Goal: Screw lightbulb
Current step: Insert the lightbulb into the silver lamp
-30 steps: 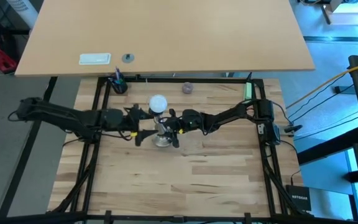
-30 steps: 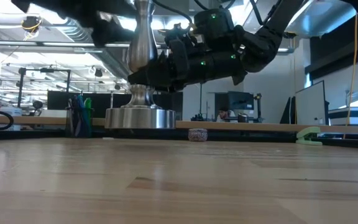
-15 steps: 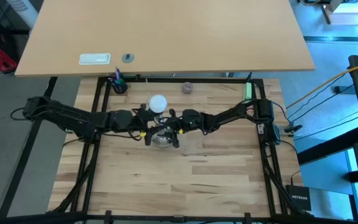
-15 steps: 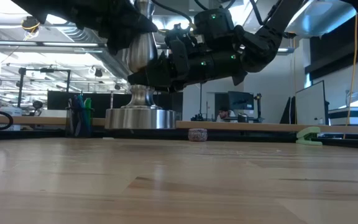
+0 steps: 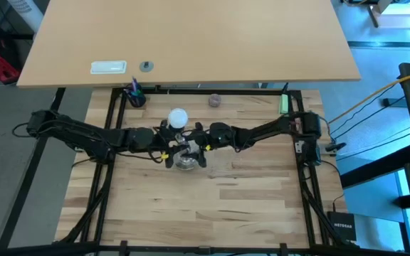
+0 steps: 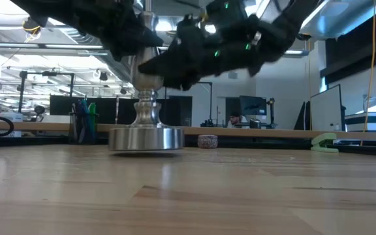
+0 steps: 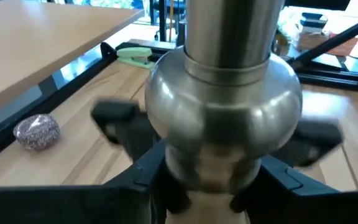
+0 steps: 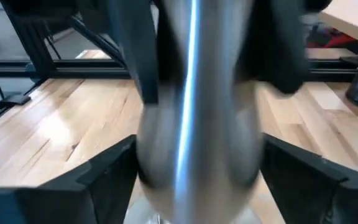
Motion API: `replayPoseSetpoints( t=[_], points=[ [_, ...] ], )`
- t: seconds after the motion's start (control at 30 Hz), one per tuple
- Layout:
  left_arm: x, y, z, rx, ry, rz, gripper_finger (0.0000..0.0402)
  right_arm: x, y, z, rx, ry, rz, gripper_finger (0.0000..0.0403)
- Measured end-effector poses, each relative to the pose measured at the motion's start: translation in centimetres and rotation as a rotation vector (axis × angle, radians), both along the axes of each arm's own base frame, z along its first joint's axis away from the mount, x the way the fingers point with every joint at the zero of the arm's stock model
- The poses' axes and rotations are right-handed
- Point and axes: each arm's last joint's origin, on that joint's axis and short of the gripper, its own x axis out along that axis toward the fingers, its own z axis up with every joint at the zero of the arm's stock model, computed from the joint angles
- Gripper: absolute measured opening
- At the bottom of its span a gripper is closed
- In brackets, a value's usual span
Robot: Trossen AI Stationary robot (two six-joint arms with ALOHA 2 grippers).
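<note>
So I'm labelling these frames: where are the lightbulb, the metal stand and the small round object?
lightbulb (image 5: 178,117), high view, top of globe
metal stand (image 6: 146,138), low view, round base
small round object (image 5: 214,100), high view, its middle

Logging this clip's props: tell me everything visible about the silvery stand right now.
The silvery stand is polished metal: a wide round base just above the wooden table, a narrow waist, a bulging knob, then a straight column rising upward. It is roughly upright near the table's middle, with the lightbulb on top. The left claw and the right claw flank its stem from opposite sides; blur hides firm contact.
</note>
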Motion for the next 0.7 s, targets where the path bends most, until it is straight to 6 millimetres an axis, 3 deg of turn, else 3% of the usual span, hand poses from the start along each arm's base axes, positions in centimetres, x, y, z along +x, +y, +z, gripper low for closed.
replayPoseSetpoints(
  t=[0.13, 0.3, 0.5, 0.7],
  points=[
    [-0.1, -0.2, -0.1, -0.013, 0.014, -0.004, 0.0137, -1.8, 0.0, 3.1, -0.077, 0.089, -0.013, 0.0323],
    [0.0, -0.5, -0.1, -0.021, 0.016, -0.077, 0.0137, -5.1, 0.1, 8.4, -0.143, 0.101, -0.049, 0.0325],
    [0.0, -0.9, -0.2, -0.058, 0.031, -0.215, 0.0137, -8.1, 0.0, 14.4, -0.196, -0.124, -0.067, 0.0325],
    [0.2, -1.0, -0.4, -0.054, 0.039, -0.225, 0.0137, -8.0, -0.5, 18.0, -0.147, -0.323, 0.038, 0.0325]
  ],
)
